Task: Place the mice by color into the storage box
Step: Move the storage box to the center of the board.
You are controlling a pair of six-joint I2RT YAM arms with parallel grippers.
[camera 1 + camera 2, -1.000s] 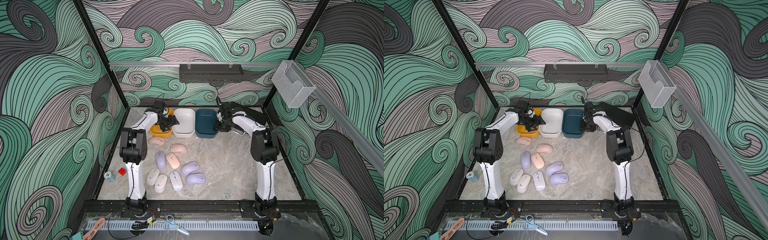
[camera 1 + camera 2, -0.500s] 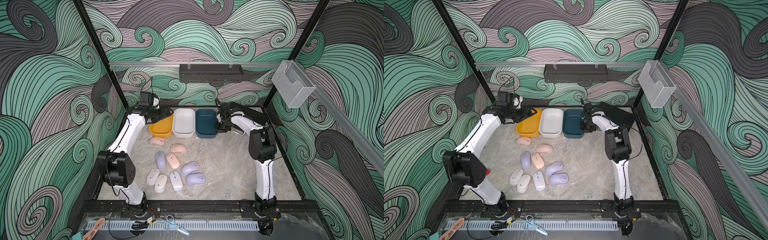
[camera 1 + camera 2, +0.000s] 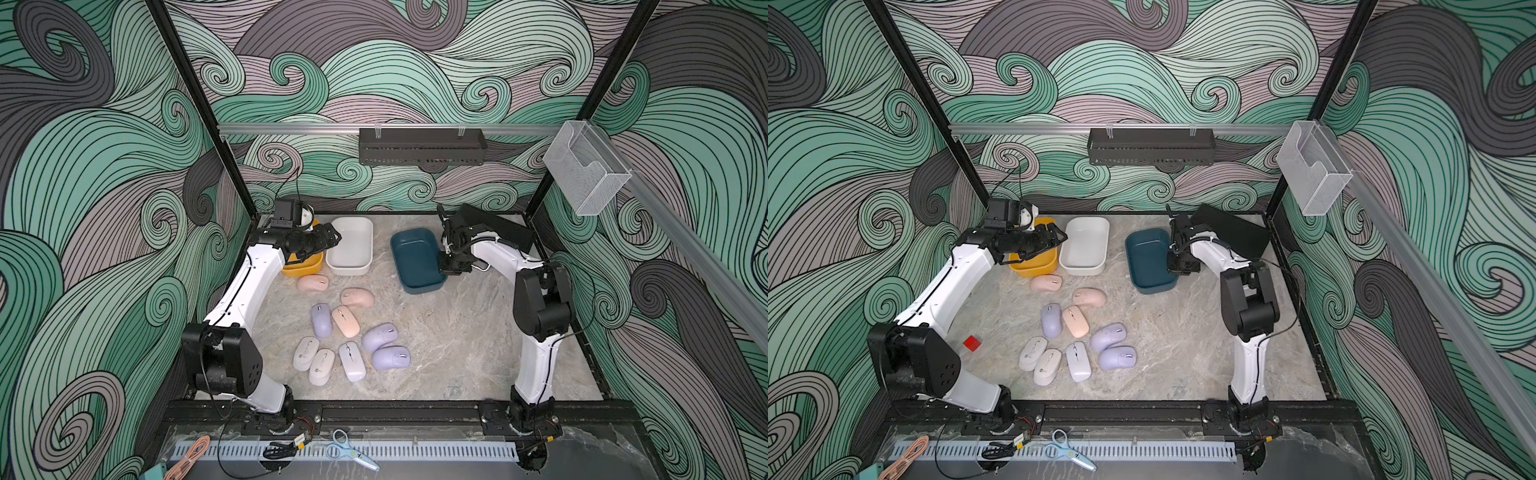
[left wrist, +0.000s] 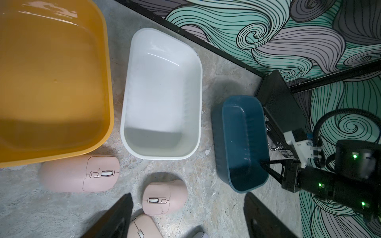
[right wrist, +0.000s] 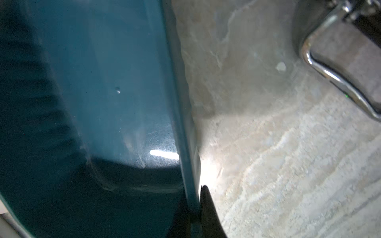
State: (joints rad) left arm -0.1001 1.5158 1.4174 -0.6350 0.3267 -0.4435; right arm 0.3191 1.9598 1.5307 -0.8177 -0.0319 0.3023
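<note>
The right claw (image 5: 194, 214) is pinching the side wall of the teal box (image 3: 415, 257), which is sitting near the back edge of the surface (image 3: 457, 353). The left claw (image 3: 333, 237) is hanging spread above the yellow box (image 3: 301, 270), close to the back left corner. All nine mice (image 3: 345, 321) are lying loose around the middle of the surface. A top view is showing a red block (image 3: 972, 343) near the left edge, and the left arm is covering it elsewhere.
</note>
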